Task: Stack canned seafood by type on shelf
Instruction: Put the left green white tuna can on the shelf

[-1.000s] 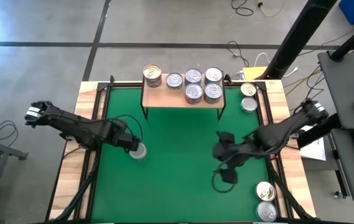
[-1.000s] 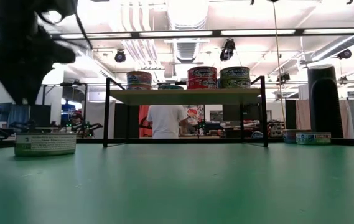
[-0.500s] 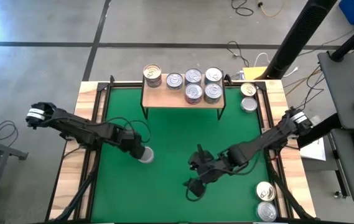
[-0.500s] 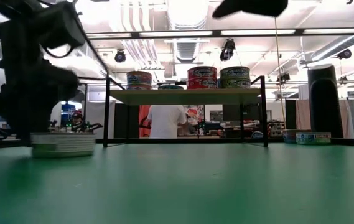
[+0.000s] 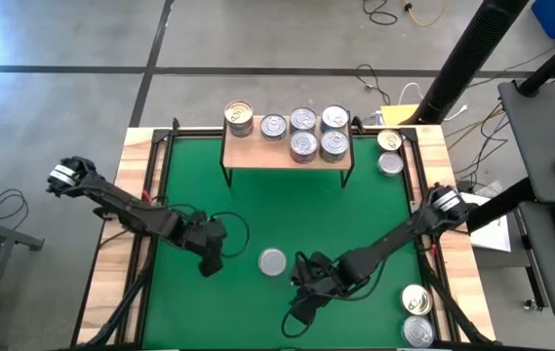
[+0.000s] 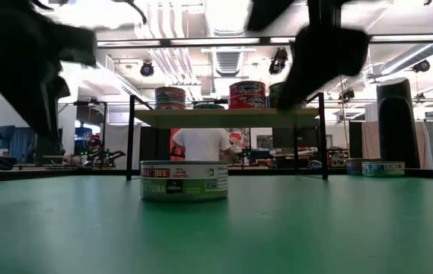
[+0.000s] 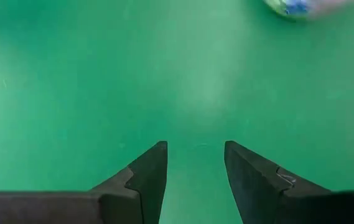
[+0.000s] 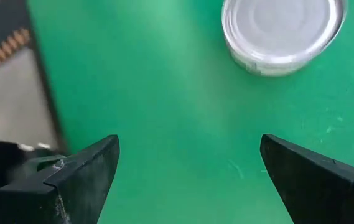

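Both arms are stretched low toward the bottom middle of the green surface (image 5: 277, 205). One tuna can (image 5: 272, 260) sits loose between them. Left gripper (image 5: 211, 261) is partly open and empty; right gripper (image 5: 299, 292) is spread wide, also empty. Other cans wait on the shelf (image 5: 287, 154) up top.

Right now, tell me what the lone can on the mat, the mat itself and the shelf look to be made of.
The lone can looks like metal: a shiny silver top with a pressed ring, plus a printed label around its side. The mat looks like green felt or fabric, flat and with a soft sheen; which one is unclear. The shelf shows a pale wood-grain board on thin black legs, probably painted metal.
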Controlling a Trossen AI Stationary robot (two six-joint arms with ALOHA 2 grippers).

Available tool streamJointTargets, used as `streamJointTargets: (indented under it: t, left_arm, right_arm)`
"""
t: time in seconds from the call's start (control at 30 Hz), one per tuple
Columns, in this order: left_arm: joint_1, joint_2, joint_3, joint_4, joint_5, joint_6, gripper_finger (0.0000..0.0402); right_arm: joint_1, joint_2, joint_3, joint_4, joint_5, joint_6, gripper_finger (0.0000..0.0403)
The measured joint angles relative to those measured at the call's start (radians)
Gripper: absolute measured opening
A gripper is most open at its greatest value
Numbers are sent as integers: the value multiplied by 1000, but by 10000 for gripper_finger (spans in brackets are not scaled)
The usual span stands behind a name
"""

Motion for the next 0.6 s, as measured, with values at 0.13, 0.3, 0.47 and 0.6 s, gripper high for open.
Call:
streamJointTargets:
  t: [0.13,0.3,0.47,0.6]
  left_arm:
    - [-69,-3,3,62,-34,176,146]
    - [-96,28,-3,227,-30,372,146]
    - [-91,96,6,323,-32,438,146]
    - [-91,179,70,337,-30,406,146]
  right_arm:
    - [-11,44,0,-51,-13,-48,381]
    - [-46,39,1,-86,25,-83,381]
    - [-49,37,1,-74,56,-211,381]
    - [-51,37,1,-70,61,-325,381]
